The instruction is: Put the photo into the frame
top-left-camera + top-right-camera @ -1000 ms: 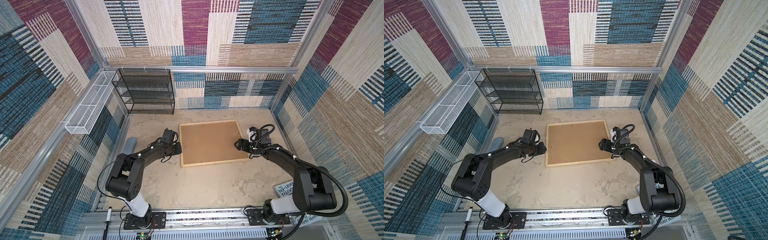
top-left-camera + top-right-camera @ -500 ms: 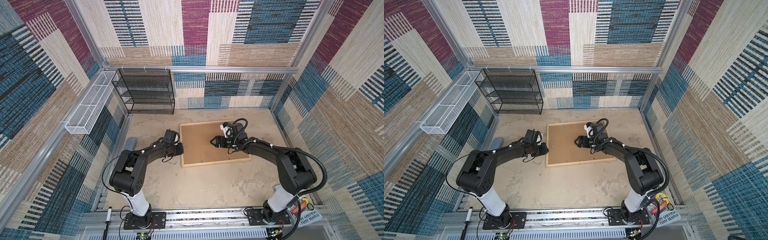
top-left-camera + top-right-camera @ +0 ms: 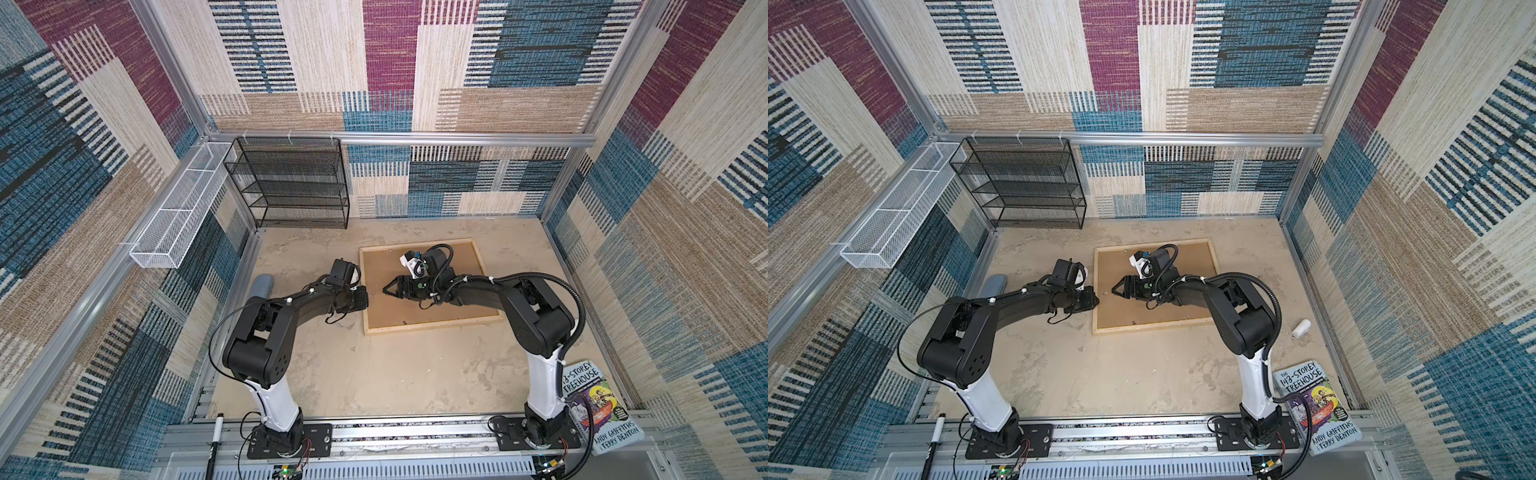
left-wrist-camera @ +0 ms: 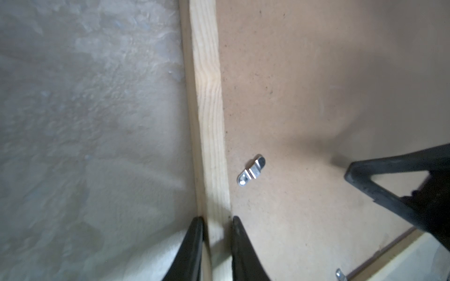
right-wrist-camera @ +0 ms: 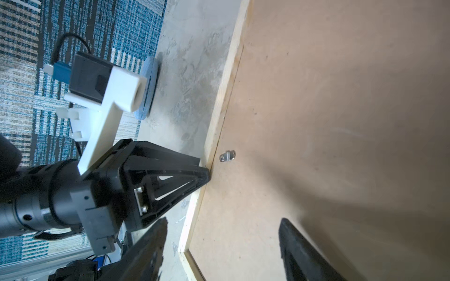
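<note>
Pinching the frame (image 4: 209, 97) between narrow fingers (image 4: 194, 243), left gripper (image 4: 216, 220) (right gripper (image 5: 222, 221) spread wide, empty).

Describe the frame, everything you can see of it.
The frame is a large rectangle of thin pale wood strips. It lies flat, back side up, on the table. A brown backing board fills it, with small metal clips near the rails. The left gripper pinches the rail nearest the left arm, one finger on each side. The right gripper hovers open over the board.
</note>
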Robot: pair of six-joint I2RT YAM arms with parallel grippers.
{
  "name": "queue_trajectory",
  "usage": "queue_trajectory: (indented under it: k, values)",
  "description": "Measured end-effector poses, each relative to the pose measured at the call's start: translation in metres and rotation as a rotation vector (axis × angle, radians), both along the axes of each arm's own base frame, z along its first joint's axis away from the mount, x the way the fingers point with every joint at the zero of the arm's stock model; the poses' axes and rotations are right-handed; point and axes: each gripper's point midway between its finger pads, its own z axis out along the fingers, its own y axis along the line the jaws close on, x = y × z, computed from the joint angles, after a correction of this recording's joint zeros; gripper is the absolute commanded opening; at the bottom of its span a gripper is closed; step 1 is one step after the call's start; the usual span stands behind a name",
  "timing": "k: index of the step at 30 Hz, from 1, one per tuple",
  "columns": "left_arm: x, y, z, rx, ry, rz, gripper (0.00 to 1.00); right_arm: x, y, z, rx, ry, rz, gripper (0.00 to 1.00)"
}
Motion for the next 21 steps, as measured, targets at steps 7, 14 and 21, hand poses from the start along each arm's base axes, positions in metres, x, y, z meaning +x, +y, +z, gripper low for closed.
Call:
queue_trajectory:
  k: [7,14,21]
  values:
    - [0.002,0.001,0.0,0.042,-0.002,-0.036,0.21,-0.009,0.027,-0.004,0.058,0.047,0.05,0.73]
    - [0.01,-0.001,0.002,0.065,-0.037,-0.084,0.2,-0.004,0.037,-0.008,0.08,0.072,0.042,0.73]
    - [0.009,-0.001,0.002,0.067,-0.049,-0.093,0.2,0.015,0.049,-0.009,0.1,0.063,0.036,0.73]
